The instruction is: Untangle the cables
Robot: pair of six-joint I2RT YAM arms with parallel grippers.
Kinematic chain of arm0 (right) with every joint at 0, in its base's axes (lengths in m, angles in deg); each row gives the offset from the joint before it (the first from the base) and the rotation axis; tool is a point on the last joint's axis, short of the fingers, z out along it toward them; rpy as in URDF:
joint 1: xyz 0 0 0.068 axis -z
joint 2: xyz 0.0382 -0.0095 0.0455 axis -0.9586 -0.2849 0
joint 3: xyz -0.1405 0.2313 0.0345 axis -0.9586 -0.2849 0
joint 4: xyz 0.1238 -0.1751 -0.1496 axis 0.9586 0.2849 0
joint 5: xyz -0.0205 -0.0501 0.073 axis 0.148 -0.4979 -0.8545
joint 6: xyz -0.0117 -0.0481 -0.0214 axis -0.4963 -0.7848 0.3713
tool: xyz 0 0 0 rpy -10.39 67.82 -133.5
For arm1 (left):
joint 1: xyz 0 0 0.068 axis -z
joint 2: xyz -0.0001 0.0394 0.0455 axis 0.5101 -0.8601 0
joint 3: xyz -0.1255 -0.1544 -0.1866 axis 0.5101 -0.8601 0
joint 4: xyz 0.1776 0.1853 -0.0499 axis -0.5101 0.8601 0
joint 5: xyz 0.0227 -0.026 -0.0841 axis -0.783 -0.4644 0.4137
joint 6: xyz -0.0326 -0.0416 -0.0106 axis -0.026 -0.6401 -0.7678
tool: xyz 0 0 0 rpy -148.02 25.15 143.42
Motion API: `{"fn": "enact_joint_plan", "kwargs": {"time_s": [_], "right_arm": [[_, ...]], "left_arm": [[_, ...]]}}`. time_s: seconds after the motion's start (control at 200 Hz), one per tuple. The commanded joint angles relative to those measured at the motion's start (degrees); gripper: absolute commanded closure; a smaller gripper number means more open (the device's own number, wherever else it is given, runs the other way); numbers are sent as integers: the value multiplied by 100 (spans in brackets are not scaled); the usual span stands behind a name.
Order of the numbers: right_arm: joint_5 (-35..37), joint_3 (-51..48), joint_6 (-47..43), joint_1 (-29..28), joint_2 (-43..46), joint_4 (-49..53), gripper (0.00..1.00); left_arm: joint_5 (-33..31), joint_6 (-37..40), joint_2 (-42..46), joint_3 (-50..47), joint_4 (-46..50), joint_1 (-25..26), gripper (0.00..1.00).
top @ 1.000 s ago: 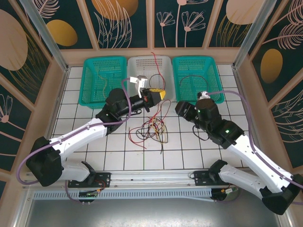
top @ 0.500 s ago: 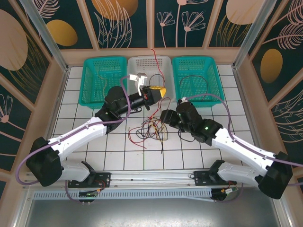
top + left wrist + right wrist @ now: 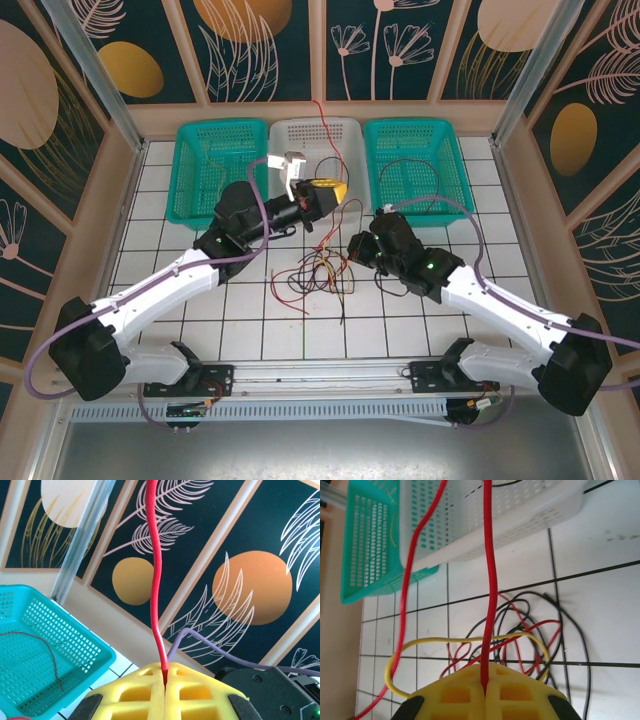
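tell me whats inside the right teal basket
One thin dark cable curls across the right teal basket floor. The purple arm cable covers part of its near edge.

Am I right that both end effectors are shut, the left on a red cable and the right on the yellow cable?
Not quite: the right wrist view shows the right end effector shut on a red cable, not the yellow cable, which only loops past its pads. The left end effector is indeed shut on a red strand.
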Motion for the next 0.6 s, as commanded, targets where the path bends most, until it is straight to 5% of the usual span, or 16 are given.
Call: {"fn": "enact_joint_plan", "kwargs": {"time_s": [0.0,0.185,0.34,0.596], "right_arm": [[365,-315,-77,151,284,309,100],[860,-853,-224,364,543,822,100],[697,-1437,-183,598,599,847,100],[475,-1669,-337,654,404,761,100]], "left_arm": [[-752,293,321,383,350,-156,100],[-2739,57,468,1314,1773,-624,100],[-3744,-202,556,1817,2438,-1077,100],[-3929,-212,203,2839,3017,-1277,100]]}}
